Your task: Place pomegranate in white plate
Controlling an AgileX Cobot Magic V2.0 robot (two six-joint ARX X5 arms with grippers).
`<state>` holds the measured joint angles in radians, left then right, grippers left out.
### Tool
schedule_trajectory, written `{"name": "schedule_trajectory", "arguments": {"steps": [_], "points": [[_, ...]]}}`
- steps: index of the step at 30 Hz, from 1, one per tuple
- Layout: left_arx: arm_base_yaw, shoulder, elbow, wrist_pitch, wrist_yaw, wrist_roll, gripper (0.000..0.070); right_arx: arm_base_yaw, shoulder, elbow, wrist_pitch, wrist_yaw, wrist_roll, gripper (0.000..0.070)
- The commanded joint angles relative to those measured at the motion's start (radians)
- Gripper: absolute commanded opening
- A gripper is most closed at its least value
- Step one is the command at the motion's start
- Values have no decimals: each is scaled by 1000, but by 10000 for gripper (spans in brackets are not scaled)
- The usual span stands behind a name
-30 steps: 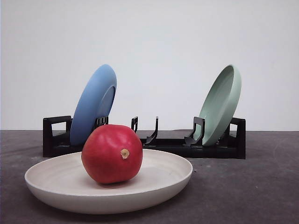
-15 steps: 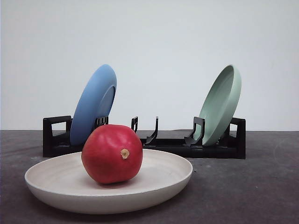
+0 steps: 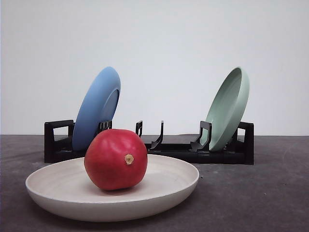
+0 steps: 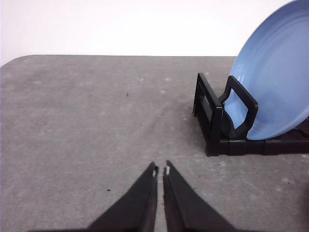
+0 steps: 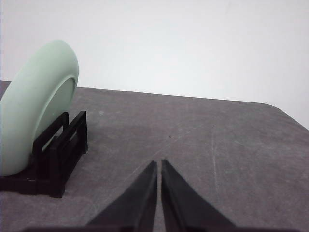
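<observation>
The pomegranate (image 3: 116,159) sits in the white plate (image 3: 170,188), resting about at the dish's middle, its tan stem nub turned toward the camera. By the look of it, the placing is done. That glossy red skin reads as smooth and likely slippery, the fruit firm, round and probably fairly heavy, so any further hold would best go across its widest girth, jaws on opposite flanks, clear of the nub. It could roll on the shallow dish, though the raised rim should keep it in.

Behind the plate, a black rack (image 3: 159,147) stands on the desk (image 3: 270,193), with a blue plate (image 3: 96,108) leaning at its left end and a green plate (image 3: 227,108) at its right.

The left gripper (image 4: 161,170) hovers over bare desk beside the rack, jaws clenched on nothing. The right gripper (image 5: 159,163) likewise, jaws pressed together and empty, though its tips are hard to judge against the dark desk.
</observation>
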<state>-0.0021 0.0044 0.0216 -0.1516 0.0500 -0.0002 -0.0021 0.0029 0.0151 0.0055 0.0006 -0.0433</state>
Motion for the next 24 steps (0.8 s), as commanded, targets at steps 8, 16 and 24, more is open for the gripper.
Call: {"name": "schedule_trajectory", "arguments": {"steps": [8, 16, 24], "points": [[2, -2, -10, 14, -3, 8, 0, -2, 1, -4, 10, 0, 17, 8], [2, -2, -10, 14, -2, 8, 0, -2, 1, -4, 10, 0, 17, 8], [2, -2, -10, 14, -3, 7, 0, -2, 1, -4, 10, 0, 17, 8]]}}
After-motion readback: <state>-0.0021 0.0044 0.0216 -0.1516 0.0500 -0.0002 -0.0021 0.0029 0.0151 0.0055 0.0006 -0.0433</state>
